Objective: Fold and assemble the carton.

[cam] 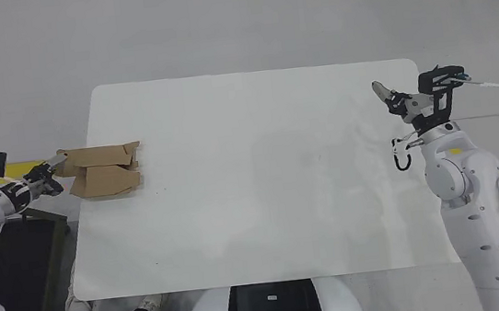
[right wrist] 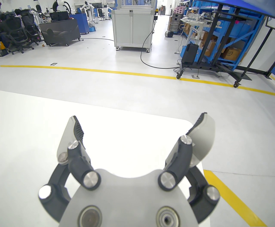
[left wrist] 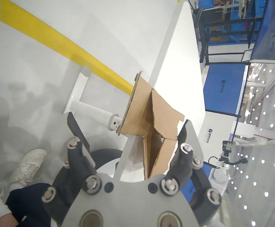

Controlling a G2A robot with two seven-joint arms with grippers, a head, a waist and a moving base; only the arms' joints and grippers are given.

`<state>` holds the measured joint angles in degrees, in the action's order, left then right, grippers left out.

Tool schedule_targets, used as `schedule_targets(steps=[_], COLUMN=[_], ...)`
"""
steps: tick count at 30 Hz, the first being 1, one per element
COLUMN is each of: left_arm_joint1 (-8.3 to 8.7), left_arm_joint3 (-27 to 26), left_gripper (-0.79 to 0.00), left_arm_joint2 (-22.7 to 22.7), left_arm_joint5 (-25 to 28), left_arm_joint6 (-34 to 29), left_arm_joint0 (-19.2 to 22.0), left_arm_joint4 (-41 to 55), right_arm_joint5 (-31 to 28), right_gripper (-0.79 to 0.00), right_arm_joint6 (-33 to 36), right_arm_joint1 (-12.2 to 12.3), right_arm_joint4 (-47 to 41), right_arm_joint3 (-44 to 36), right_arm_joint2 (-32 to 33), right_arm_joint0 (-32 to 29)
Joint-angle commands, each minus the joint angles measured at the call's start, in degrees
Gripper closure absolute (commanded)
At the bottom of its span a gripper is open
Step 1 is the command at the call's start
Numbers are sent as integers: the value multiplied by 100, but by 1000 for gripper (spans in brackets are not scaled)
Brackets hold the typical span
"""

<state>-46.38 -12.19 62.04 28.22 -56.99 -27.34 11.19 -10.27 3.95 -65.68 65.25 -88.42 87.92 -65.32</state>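
We see a white rounded right arm (cam: 461, 178) with a black cable loop (cam: 402, 158), and grey plates, black links and silver screws on the left gripper (left wrist: 130, 120) and right gripper (right wrist: 139, 119).

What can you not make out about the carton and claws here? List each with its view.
Underside of the carton: top view, its own upper panels cover it.
The carton's near end: left wrist view, the left claw itself hides it.
Whether the left claw touches the carton: top view, too small.
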Motion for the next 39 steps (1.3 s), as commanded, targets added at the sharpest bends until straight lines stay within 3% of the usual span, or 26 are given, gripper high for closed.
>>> schedule_targets(steps=[1, 8, 12, 14, 15, 20, 21, 22, 33, 39], left_arm_joint1=[-40, -158, -192, -198, -201, -203, -199, -191, -59, -75], left_arm_joint3=[16, 148, 189, 201, 210, 246, 248, 250, 67, -174], left_gripper=[-785, -785, -653, -566, -422, -160, -37, 0, 0, 0], left_arm_joint2=[8, 89, 148, 177, 196, 305, 326, 350, 614, 686], left_arm_joint5=[-46, -381, -520, -560, -583, -741, -757, -758, -273, -59], left_arm_joint6=[-39, -70, -113, -137, -152, -295, -299, -306, -686, -994], left_arm_joint0=[2, -6, -13, -8, -7, 0, 4, 10, 240, 486], left_arm_joint4=[57, 326, 454, 498, 530, 721, 749, 779, 1035, 1151], right_arm_joint5=[0, 0, 0, 0, 0, 0, 0, 0, 0, 0], right_gripper=[-785, -785, -785, -785, -785, -785, -785, -785, -785, -785], right_arm_joint6=[0, 0, 0, 0, 0, 0, 0, 0, 0, 0], right_arm_joint1=[0, 0, 0, 0, 0, 0, 0, 0, 0, 0], right_arm_joint4=[0, 0, 0, 0, 0, 0, 0, 0, 0, 0], right_arm_joint3=[0, 0, 0, 0, 0, 0, 0, 0, 0, 0], right_arm_joint2=[0, 0, 0, 0, 0, 0, 0, 0, 0, 0], right_arm_joint0=[0, 0, 0, 0, 0, 0, 0, 0, 0, 0])
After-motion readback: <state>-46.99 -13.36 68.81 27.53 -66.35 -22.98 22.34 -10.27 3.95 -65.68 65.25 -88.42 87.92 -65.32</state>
